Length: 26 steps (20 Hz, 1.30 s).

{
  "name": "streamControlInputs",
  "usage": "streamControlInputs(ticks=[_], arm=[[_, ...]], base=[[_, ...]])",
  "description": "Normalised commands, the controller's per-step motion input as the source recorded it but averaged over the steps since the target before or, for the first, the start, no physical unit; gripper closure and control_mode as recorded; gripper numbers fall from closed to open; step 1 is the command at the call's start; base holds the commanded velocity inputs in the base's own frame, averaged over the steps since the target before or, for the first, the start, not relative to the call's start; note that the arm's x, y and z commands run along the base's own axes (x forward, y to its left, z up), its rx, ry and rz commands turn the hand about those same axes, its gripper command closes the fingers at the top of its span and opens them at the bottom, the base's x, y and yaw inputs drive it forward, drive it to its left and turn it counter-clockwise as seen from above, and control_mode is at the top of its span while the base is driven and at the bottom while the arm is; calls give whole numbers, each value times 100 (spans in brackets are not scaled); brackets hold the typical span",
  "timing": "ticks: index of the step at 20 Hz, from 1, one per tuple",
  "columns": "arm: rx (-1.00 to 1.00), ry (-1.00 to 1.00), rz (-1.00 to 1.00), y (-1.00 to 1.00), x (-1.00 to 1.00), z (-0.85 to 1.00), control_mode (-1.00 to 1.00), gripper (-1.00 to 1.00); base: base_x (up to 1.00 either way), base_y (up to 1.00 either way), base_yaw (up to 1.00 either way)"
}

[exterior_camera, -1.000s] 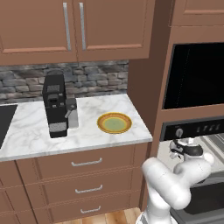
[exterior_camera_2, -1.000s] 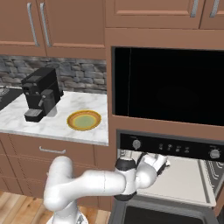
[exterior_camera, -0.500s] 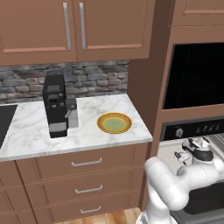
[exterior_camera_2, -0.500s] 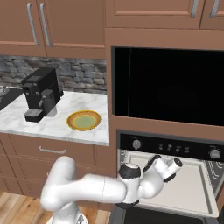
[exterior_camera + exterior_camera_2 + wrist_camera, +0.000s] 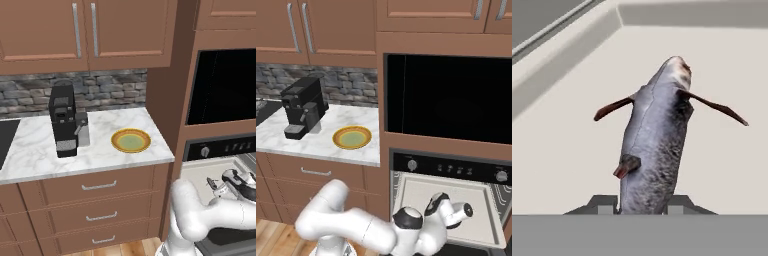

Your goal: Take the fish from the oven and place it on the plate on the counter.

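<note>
A: Grey slender fish (image 5: 654,150) sitting between the dark two-finger gripper (image 5: 641,204) tips, clamped, over the pale oven tray (image 5: 722,165).

B: Yellow-rimmed round plate (image 5: 131,140) waiting on white marble counter (image 5: 35,150), well apart.

The fish (image 5: 654,150) was mottled blue-grey with dark reddish-brown fins, against a pale cream oven tray (image 5: 572,150). The plate (image 5: 130,140) had a golden-yellow rim and pale green centre, on a white, grey-veined marble surface (image 5: 35,150) beside a black coffee machine (image 5: 63,120).
</note>
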Motion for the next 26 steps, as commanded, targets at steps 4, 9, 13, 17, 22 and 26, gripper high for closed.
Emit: streamControlInputs(ticks=[4, 9, 13, 17, 22, 26], arm=[[0, -47, 0, 4, -100, 18, -100, 100], [0, -32, 0, 11, -96, 82, -100, 100], [0, -26, 0, 29, -75, 100, -100, 100], [0, -21, 0, 29, -38, 100, -100, 100], [-2, -14, 0, 32, -19, 100, -100, 100], [-26, -12, 0, 67, 0, 100, -100, 100]], base=[[0, 0, 0], [0, 0, 0], [0, 0, 0], [0, 0, 0], [0, 0, 0], [0, 0, 0]])
